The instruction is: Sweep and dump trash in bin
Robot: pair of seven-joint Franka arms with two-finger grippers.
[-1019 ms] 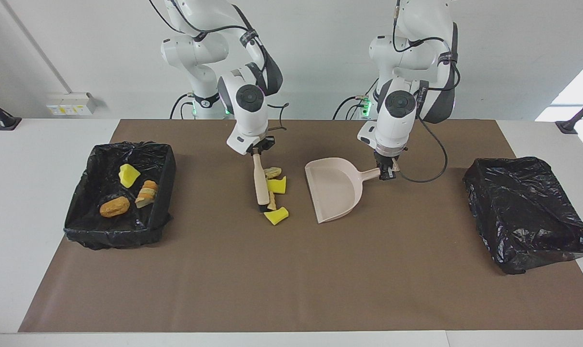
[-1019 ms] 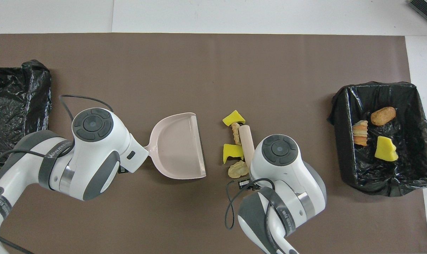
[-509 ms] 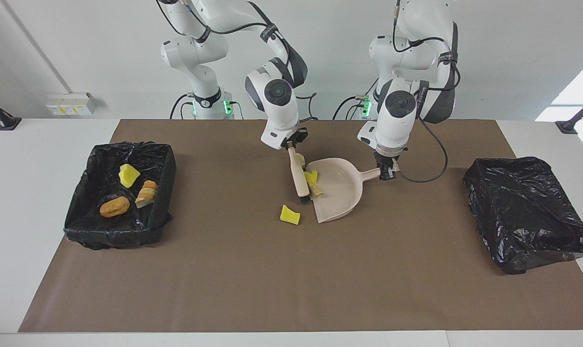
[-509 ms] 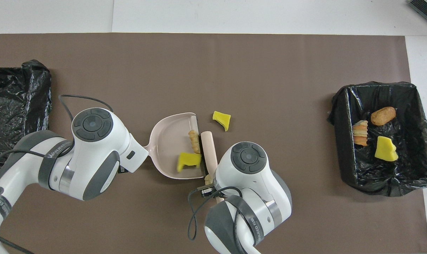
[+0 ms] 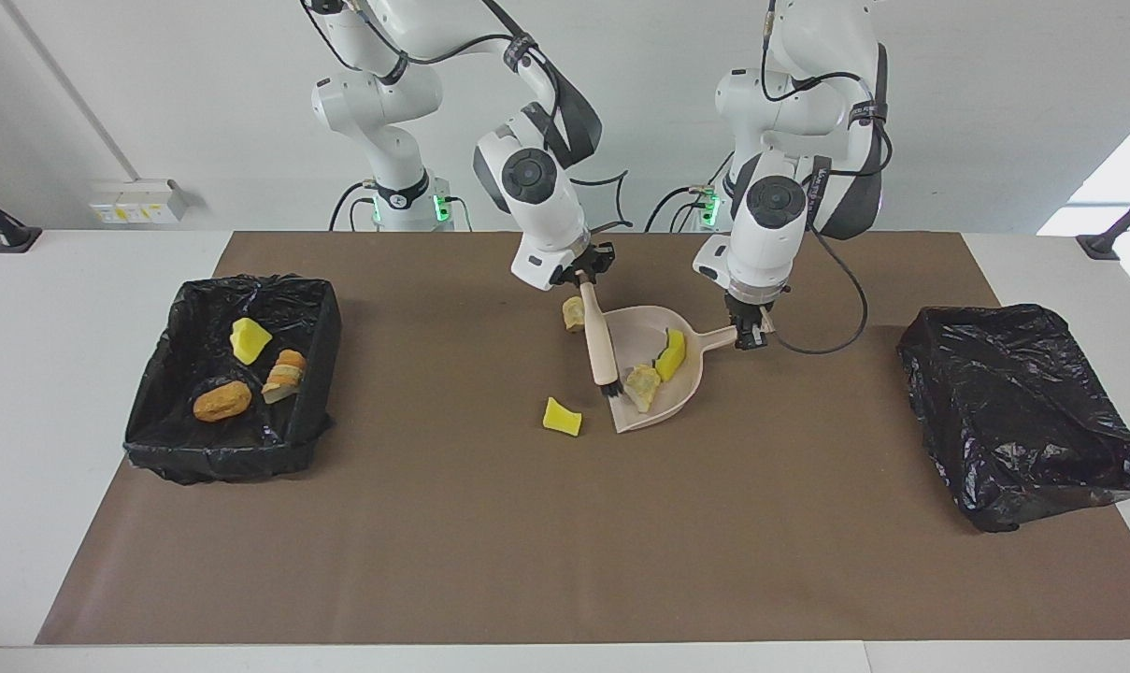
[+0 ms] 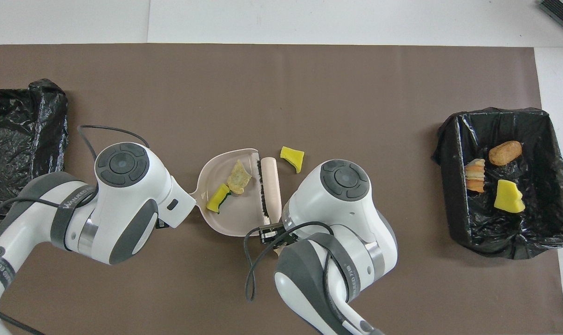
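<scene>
My left gripper point(image 5: 750, 335) is shut on the handle of the pale pink dustpan point(image 5: 636, 335), which lies flat on the brown mat. My right gripper point(image 5: 585, 282) is shut on the brush point(image 5: 600, 348), whose bristles rest at the pan's open mouth. Inside the pan point(image 6: 238, 215) lie two pieces of trash, a yellow sponge chunk point(image 6: 218, 204) and a tan lump point(image 6: 238, 177). Another yellow chunk point(image 5: 562, 417) sits on the mat just outside the mouth. A tan lump point(image 5: 574, 313) lies beside the brush handle, outside the pan and nearer the robots.
A bin lined with a black bag point(image 5: 167, 393) stands at the right arm's end of the table, holding a yellow chunk point(image 5: 249, 339) and two bread-like lumps. A second black bag point(image 5: 1022, 411) sits at the left arm's end.
The right arm swept the brush sideways toward the dustpan, pushing a yellow chunk and a tan lump into it. One yellow chunk and one tan lump stayed on the mat. The left arm held still.
</scene>
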